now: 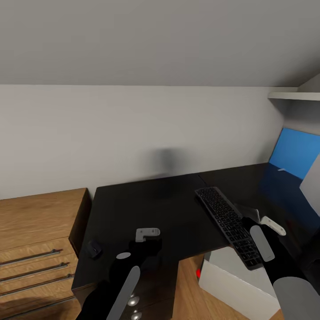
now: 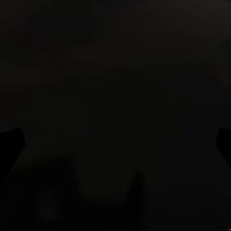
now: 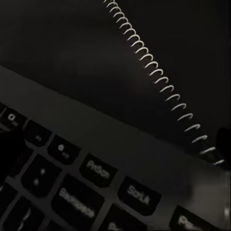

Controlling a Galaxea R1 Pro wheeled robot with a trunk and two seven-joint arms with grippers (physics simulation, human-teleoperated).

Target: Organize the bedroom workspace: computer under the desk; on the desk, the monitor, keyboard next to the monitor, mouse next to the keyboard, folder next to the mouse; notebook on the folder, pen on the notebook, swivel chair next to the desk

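Lying diagonally across the desk, the keyboard has its near end projecting past the front edge, over the white computer case that stands on the floor below. It is a slim dark board with grey-legended keys; the right wrist view reads "PrtScn", "Scrlk" and "Backspace" on the keycaps, with a thin bezel above them. Just beyond that bezel runs a white spiral binding on a dark cover, judged to be the notebook, though its full outline cannot be made out. The right gripper sits at the keyboard's far long edge near the overhanging end; whether its jaws are spread or clamped on the board cannot be told. The mouse rests at the desk's left front corner, well apart from the keyboard. The left gripper hovers over bare desktop between the two; its wrist view is near black and its jaw state cannot be told either. Blue panel at far right is possibly the monitor, uncertain. Progress judgement: early. Keyboard and mouse are on the desk but not squared or adjacent; folder, pen and swivel chair steps remain unconfirmed. Wooden drawer unit stands left of the desk.
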